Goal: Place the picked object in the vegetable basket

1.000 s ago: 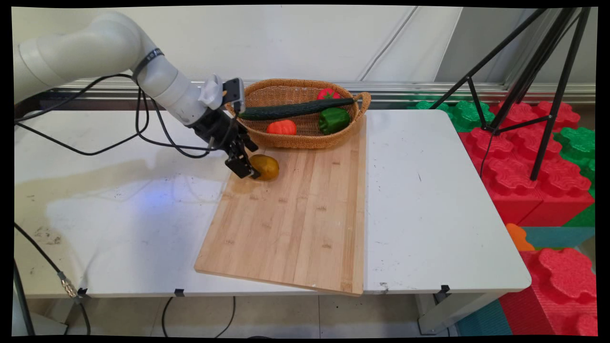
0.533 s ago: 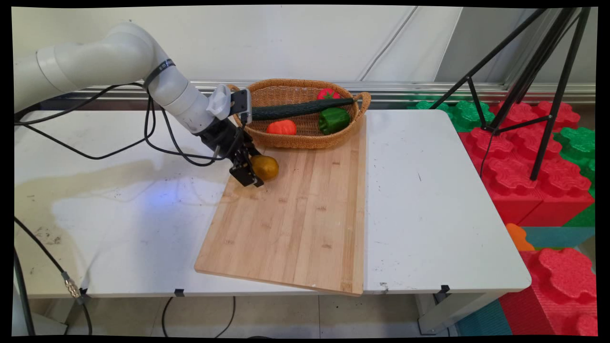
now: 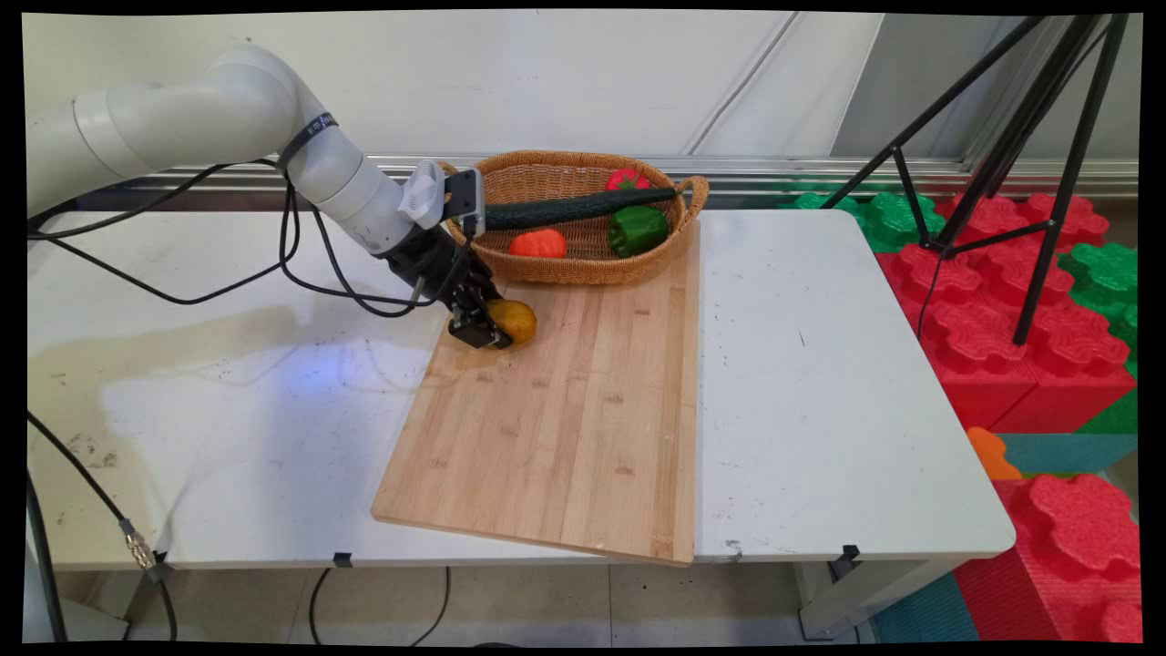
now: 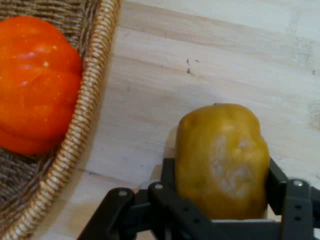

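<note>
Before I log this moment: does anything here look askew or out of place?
Yes. The cutting board lies skewed, its near corner overhanging the table edge. The cucumber sticks out past the basket rim.

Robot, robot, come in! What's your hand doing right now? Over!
Gripper shut on potato. Potato on board, beside basket. Nothing blocking.

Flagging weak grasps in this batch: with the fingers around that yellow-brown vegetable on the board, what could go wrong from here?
1. The potato is rounded and smooth; the gripper holds only its lower part, so it might slip or roll out.
2. The wicker basket rim is close by; a careless swing could clip it.
3. The hanging cables might snag.
</note>
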Robot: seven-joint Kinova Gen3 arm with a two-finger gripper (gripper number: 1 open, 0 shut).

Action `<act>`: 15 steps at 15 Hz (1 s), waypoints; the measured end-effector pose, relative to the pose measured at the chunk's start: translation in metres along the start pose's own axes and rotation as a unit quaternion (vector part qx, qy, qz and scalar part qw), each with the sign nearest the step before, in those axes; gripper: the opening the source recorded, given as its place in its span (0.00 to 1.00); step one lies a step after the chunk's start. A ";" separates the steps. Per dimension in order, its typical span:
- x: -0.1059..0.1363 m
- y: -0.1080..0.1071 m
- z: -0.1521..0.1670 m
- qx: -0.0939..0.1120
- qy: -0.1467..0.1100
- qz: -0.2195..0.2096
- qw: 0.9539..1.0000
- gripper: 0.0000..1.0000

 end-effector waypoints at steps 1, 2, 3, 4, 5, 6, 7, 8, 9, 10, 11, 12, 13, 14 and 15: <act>0.000 0.000 -0.002 0.001 0.001 0.001 1.000 0.00; -0.001 0.001 -0.004 0.003 0.002 0.001 1.000 0.00; -0.001 0.001 -0.008 0.004 0.005 0.001 1.000 0.00; -0.002 0.002 -0.011 0.005 0.008 0.000 1.000 0.00; -0.002 0.002 -0.014 0.006 0.009 0.000 1.000 0.00; -0.003 0.003 -0.018 0.007 0.012 0.000 1.000 0.00; -0.004 0.003 -0.025 0.010 0.017 0.000 1.000 0.00; -0.005 0.004 -0.032 0.013 0.022 -0.002 1.000 0.00; -0.006 0.004 -0.038 0.016 0.026 -0.003 1.000 0.00; -0.007 0.005 -0.047 0.020 0.033 -0.005 0.999 0.00; -0.008 0.005 -0.056 0.024 0.039 -0.007 0.999 0.00; -0.009 0.006 -0.064 0.028 0.045 -0.010 0.999 0.00; -0.009 0.006 -0.074 0.033 0.054 -0.014 0.998 0.00; -0.008 0.005 -0.085 0.038 0.063 -0.019 0.997 0.00; -0.008 0.005 -0.095 0.043 0.071 -0.022 0.996 0.00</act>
